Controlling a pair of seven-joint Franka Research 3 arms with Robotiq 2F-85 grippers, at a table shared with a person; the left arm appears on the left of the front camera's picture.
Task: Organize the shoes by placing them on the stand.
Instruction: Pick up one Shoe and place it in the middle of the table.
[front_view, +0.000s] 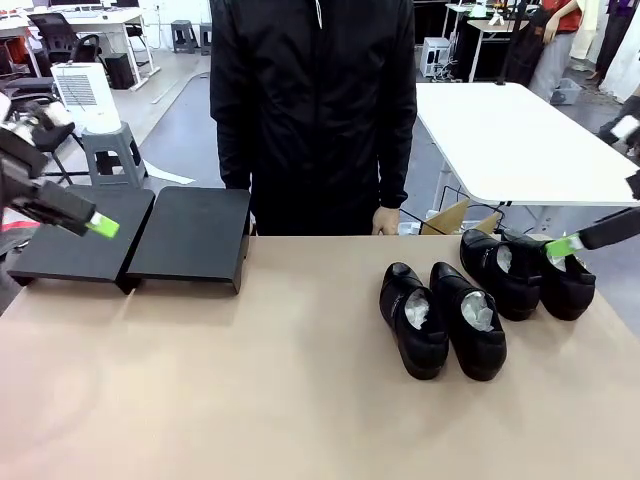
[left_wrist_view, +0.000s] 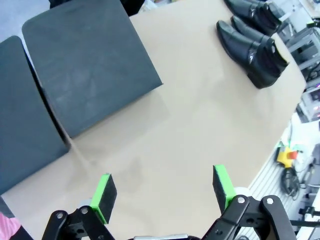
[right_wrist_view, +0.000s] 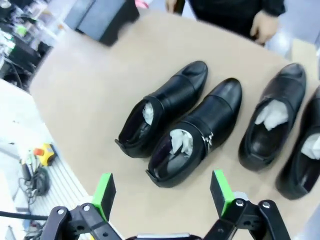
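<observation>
Several black glossy shoes with white paper inside lie on the tan table at the right: one pair (front_view: 412, 322) (front_view: 470, 322) in the middle right, another pair (front_view: 500, 272) (front_view: 568, 287) behind it. The black stand (front_view: 190, 238) lies in two sections at the back left, with nothing on it. My left gripper (front_view: 100, 226) hovers open beside the stand. My right gripper (front_view: 563, 246) hangs open beside the shoes. In the right wrist view the open gripper (right_wrist_view: 160, 192) is short of the shoes (right_wrist_view: 197, 132), empty. The left wrist view has its open gripper (left_wrist_view: 162, 192) over bare table beside the stand (left_wrist_view: 85, 65).
A person in a black jacket (front_view: 315, 110) stands at the table's far edge, one hand (front_view: 385, 222) by the rim. A white table (front_view: 520, 140) stands behind at the right. A grey stool (front_view: 108, 150) is at the back left. Bare tabletop (front_view: 250, 380) spans the front.
</observation>
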